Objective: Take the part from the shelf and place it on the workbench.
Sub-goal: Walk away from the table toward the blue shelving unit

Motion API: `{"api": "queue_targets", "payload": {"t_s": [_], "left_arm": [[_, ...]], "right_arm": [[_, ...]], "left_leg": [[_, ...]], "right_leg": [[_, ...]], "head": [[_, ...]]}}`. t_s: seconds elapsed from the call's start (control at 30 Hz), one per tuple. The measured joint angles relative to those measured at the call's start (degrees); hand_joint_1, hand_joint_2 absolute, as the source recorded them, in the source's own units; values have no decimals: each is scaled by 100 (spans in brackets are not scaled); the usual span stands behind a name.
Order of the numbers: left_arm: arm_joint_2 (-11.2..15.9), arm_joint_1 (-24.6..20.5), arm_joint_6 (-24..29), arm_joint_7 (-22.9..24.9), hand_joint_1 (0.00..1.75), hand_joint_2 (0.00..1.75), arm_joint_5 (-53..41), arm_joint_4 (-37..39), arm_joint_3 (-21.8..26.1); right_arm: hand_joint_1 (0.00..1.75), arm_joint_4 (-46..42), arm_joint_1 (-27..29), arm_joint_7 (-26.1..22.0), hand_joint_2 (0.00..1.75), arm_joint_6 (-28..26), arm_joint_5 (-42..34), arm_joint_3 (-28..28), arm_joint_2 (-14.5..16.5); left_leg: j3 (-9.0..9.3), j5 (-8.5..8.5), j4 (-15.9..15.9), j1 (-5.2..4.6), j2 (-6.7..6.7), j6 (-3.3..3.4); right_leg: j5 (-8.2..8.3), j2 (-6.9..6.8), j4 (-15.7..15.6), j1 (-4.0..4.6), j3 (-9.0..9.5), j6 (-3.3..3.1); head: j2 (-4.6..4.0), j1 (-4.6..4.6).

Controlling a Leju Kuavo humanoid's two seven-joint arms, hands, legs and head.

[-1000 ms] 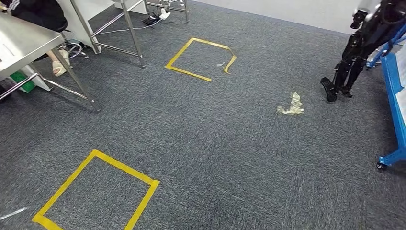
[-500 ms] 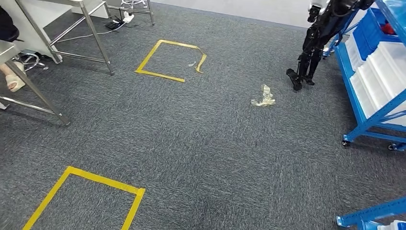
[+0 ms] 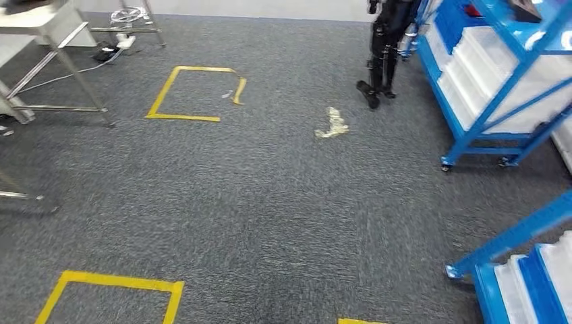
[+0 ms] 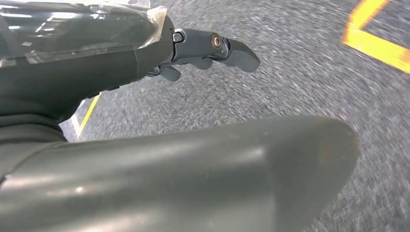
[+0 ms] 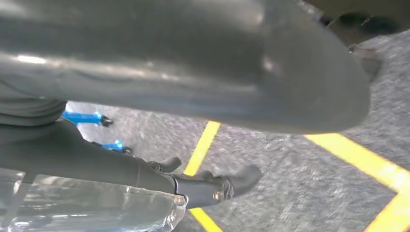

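Grey carpet [image 3: 270, 202] covered the room, marked with yellow tape squares [image 3: 192, 94], and a crumpled scrap [image 3: 332, 123] lay toward the far right. A blue shelf [image 3: 485, 81] with white bins stood at the right, a dark robot [image 3: 383, 47] just beside its far end. A steel bench [image 3: 40, 40] stood far left. The left hand [image 4: 203, 48] hung over the carpet with fingers loosely spread, grasping nothing; the right hand [image 5: 212, 186] likewise. I could not pick out the part.

Even bright indoor light, soft shadows, motion-blurred carpet [image 4: 309, 82] in wrist views
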Motion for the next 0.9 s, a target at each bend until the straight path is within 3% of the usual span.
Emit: {"api": "queue_targets", "payload": {"t_s": [0.07,0.1,0.13,0.2,0.27,0.33,0.4,0.47,0.53,0.6,0.63,0.67,0.7,0.77,0.83,0.9], "left_arm": [[2,10,1,-4,0,0,1,0,6],[3,14,2,-7,0,0,3,0,10],[5,17,1,-11,0,0,5,0,16],[7,17,-1,-24,0,0,25,0,28],[7,16,-9,-37,0,0,46,0,37],[5,15,-21,-48,0,0,55,0,41],[3,13,-34,-52,0,0,58,0,43],[1,11,-45,-52,0,0,56,0,44],[-1,14,-50,-52,0,0,52,0,44],[1,19,-48,-52,0,0,51,0,45],[2,19,-46,-52,0,0,51,0,45],[1,19,-45,-52,0,0,51,0,46],[-1,18,-45,-54,0,0,51,0,46],[-3,18,-49,-67,0,0,51,0,46],[1,17,-57,-90,0,0,49,0,45],[1,7,-66,-102,0,0,41,0,44]], "right_arm": [[0,1,1,0,0,-2,0,0,10],[0,1,7,-1,0,-2,-1,0,15],[0,1,14,-1,0,-1,-1,0,15],[0,1,23,-1,0,5,-2,0,16],[0,1,14,-1,0,11,-2,0,19],[0,1,7,-1,0,12,-3,0,22],[0,2,20,-1,0,6,-7,0,19],[0,3,29,-3,0,-12,-16,0,16],[0,3,13,-8,0,-27,-23,-1,21],[0,3,6,-9,0,-31,-27,-2,25],[0,3,15,-9,0,-32,-30,-2,25],[0,3,26,-9,0,-34,-30,-3,22],[0,3,33,-10,0,-36,-31,-4,19],[0,3,22,-19,0,-42,-36,-8,16],[0,3,11,-38,0,-49,-43,-12,18],[0,3,34,-57,0,-54,-49,-16,11]], "left_leg": [[-372,-342,742,0,-203,-1],[-498,-384,963,-1,-234,1],[-530,-311,981,0,-247,6],[-296,98,415,17,-321,21],[5,385,-264,40,-541,33],[93,421,-480,15,-638,69],[99,460,-505,-14,-521,148],[117,495,-549,-14,-389,234],[119,501,-567,-28,-232,292],[112,493,-567,-44,-65,313],[111,489,-567,-48,16,315],[115,485,-566,-48,84,312],[123,479,-566,-47,150,304],[151,447,-560,-72,270,256],[189,415,-562,-104,378,189],[237,394,-584,-94,460,119]], "right_leg": [[8,133,3,29,-13,-47],[9,208,5,41,-15,-52],[8,281,9,49,-13,-53],[8,438,20,50,-2,-49],[8,579,41,72,-17,-18],[28,682,42,79,-62,53],[51,750,26,55,-118,131],[-51,546,234,67,-251,154],[-329,246,877,86,-570,117],[-555,149,1559,83,-905,109],[-561,124,1661,75,-947,135],[-489,93,1530,66,-868,174],[-365,27,1189,58,-676,217],[-141,-252,400,74,-221,242],[-51,-393,45,112,-28,184],[-29,-261,25,115,-39,105]], "head": [[0,-17],[0,-18],[0,-17],[0,-17],[0,-14],[0,-10],[0,-9],[0,7],[0,34],[0,49],[0,50],[0,53],[0,55],[0,59],[0,37],[0,12]]}}
